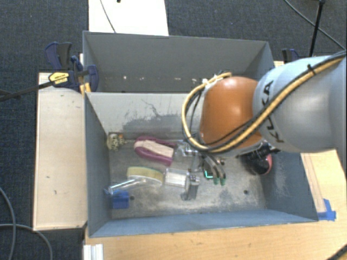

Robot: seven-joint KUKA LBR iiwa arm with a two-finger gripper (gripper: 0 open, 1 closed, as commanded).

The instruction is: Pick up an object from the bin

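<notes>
My gripper (190, 187) hangs low over the middle of the bin floor, below the orange wrist cover. Just left of it lies a small pale, clear-looking piece (174, 177), touching or nearly touching it. Further left sits a pale yellow-green curved thing (144, 173). Above that lies a purple and white oblong thing (154, 149). Whether anything is in the gripper is hidden.
A clear plastic tool with a blue end (121, 193) lies at the front left corner. A small yellowish thing (114, 141) sits by the left wall. A red and black thing (259, 161) lies at the right, partly under the arm. Bare floor stretches along the front right.
</notes>
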